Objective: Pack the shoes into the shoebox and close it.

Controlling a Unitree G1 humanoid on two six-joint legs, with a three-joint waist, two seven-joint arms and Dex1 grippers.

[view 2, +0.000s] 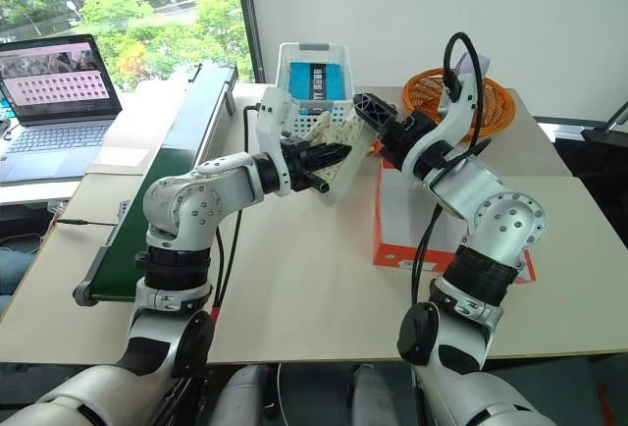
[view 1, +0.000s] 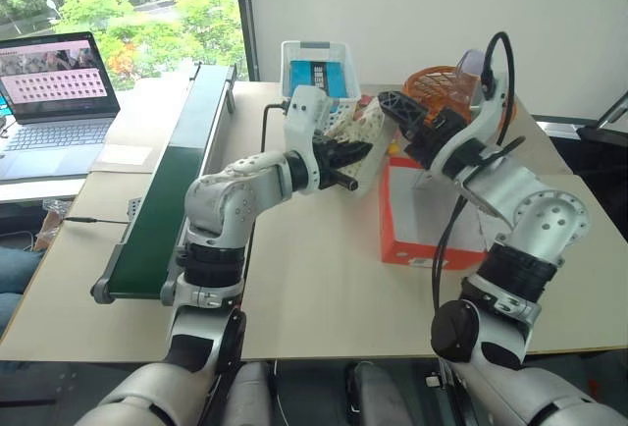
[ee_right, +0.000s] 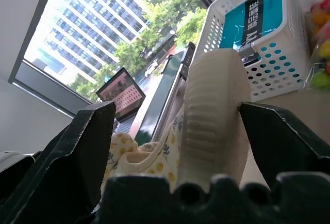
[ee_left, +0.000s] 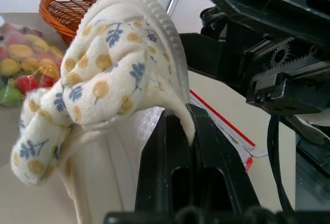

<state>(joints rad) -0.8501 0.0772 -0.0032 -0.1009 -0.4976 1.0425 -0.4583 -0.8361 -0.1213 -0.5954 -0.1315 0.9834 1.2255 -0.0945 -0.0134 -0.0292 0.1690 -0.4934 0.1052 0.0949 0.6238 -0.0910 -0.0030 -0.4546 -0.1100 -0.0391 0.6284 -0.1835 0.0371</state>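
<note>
Far left of the head view: laptop (view 1: 54, 102) open on a side table, screen lit, window greenery behind. Next along, long green conveyor belt (view 1: 177, 176) running from lower left up toward the centre top. Centre frame now: left gripper (view 2: 329, 173) held level above the table (view 1: 314, 289), black fingers pinched tight on the rim of a cream-white shoe (view 2: 339, 151), clamped right on the edge beside the flowered cloth lining, as the left wrist view makes plain. Shoe up in the air, tilted, ribbed sole facing the other arm. Behind it, upper centre, white mesh basket (view 1: 316, 68) with a teal packet inside. Just right of the shoe, right gripper (view 2: 378, 122) spread wide, fingers straddling the toe end of the shoe, one on each side, not squeezing; gap visible on both sides in the right wrist view. Below and right of that, orange-red shoebox (view 2: 392, 249) flat on the table, white interior showing, partly hidden by the right arm. Upper right: round orange wicker basket (view 2: 491, 102) at the table's back edge. Second shoe not made out.
</note>
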